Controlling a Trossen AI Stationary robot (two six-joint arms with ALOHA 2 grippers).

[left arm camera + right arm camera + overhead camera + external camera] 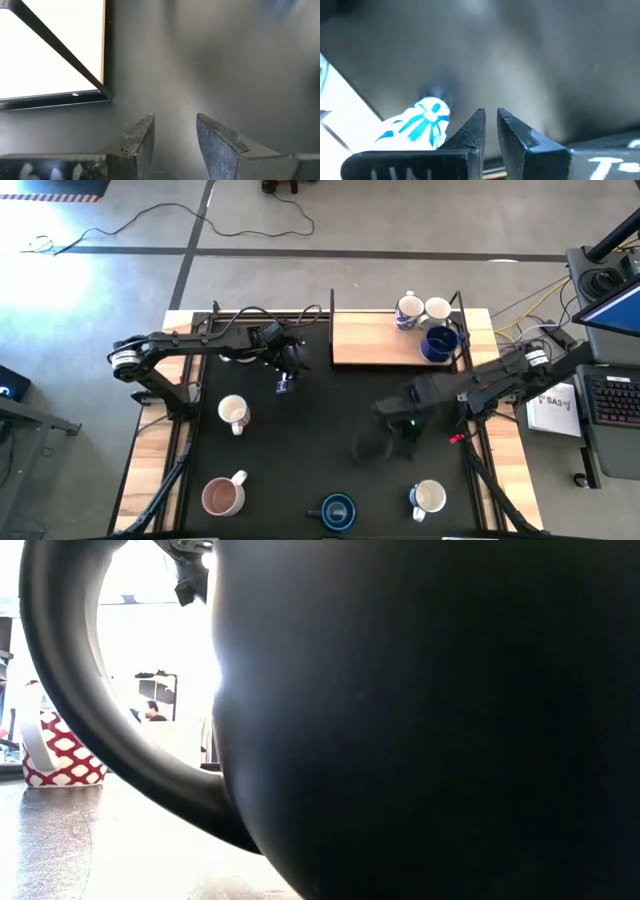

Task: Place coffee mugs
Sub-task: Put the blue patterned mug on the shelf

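Three coffee mugs stand on the wooden shelf (pixel 380 340) at the far side: a blue-patterned white one (pixel 408 311), a plain white one (pixel 438 307) and a dark blue one (pixel 440 343). On the black mat stand a white mug (pixel 233 414), a pink mug (pixel 222 497), a dark blue mug (pixel 338 511) and a white-and-blue mug (pixel 428 498). My left gripper (pixel 284 383) (pixel 175 117) hangs open over bare mat, left of the shelf. My right gripper (pixel 388 408) (pixel 489 114) hovers over the mat's middle right with a narrow gap and nothing between its fingers.
The shelf's dark frame (pixel 60 47) stands close beside my left gripper. In the low view the dark blue mug (pixel 400 720) at the near edge fills most of the picture, and a red-and-white patterned mug (pixel 60 755) shows to its left. The mat's middle is bare.
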